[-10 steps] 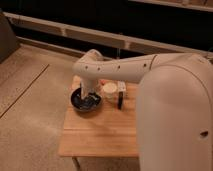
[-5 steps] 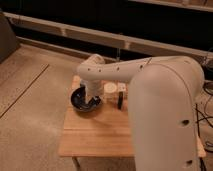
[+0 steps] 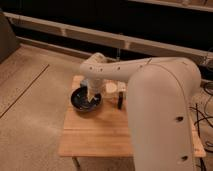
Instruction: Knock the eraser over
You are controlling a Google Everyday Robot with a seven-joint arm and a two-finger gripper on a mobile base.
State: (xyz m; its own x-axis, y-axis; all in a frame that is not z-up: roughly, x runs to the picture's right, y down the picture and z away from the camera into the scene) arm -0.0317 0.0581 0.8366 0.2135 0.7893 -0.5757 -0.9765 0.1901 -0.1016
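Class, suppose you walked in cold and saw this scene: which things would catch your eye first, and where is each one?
The big white robot arm fills the right side and bends left over a small wooden table. Its pincer hangs down at the dark round bowl on the table's left part. Just right of the bowl, a small black eraser stands close beside the arm.

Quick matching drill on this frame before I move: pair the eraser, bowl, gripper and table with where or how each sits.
1 eraser
2 bowl
3 gripper
4 table

A down inside the bowl
B dark, round, at the table's left side
C small black block right of the bowl
D light wood, carrying everything

Pairs: 1-C, 2-B, 3-A, 4-D
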